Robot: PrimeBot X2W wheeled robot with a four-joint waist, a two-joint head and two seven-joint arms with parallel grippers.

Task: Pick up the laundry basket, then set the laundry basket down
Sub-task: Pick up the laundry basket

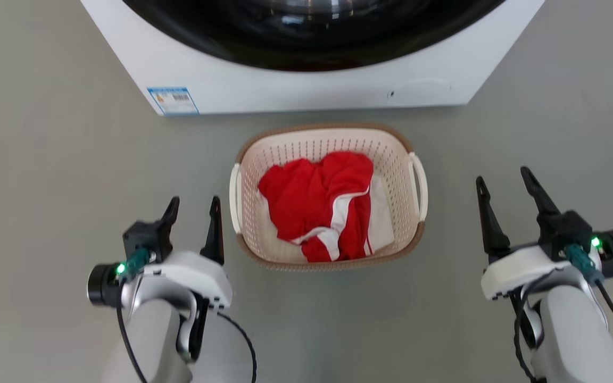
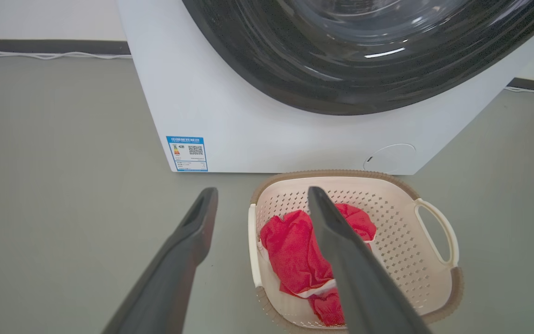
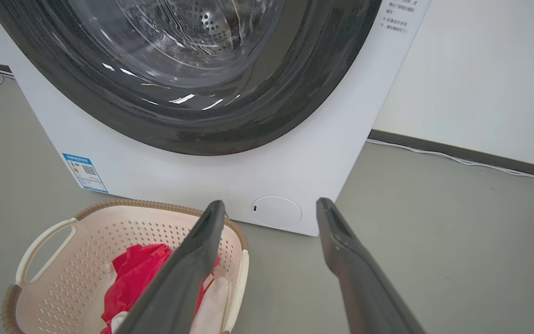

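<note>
Flanking the load: we note the left gripper (image 1: 195,202) and the right gripper (image 1: 502,176), each with fingers spread apart and holding nothing.
Basket position: the laundry basket (image 1: 323,128) sits on the floor (image 1: 46,186) between the two grippers, just beside the left one's inner finger and farther from the right one.
Handles: the left handle (image 1: 235,198) and the right handle (image 1: 421,186) each face their own gripper; neither is touched.
Risk, uneven reach: we judge that if one side arrives first, the basket slides or twists away from the other.
Risk, missed handle: a finger striking the perforated wall would shove the basket rather than catch it.
Risk, washing machine (image 1: 296,93): it stands just beyond the fingertips; a forward push could knock the far rim against it.
Risk, contents: the red garment (image 1: 317,197) lies loose; a tilted lift could spill it.
</note>
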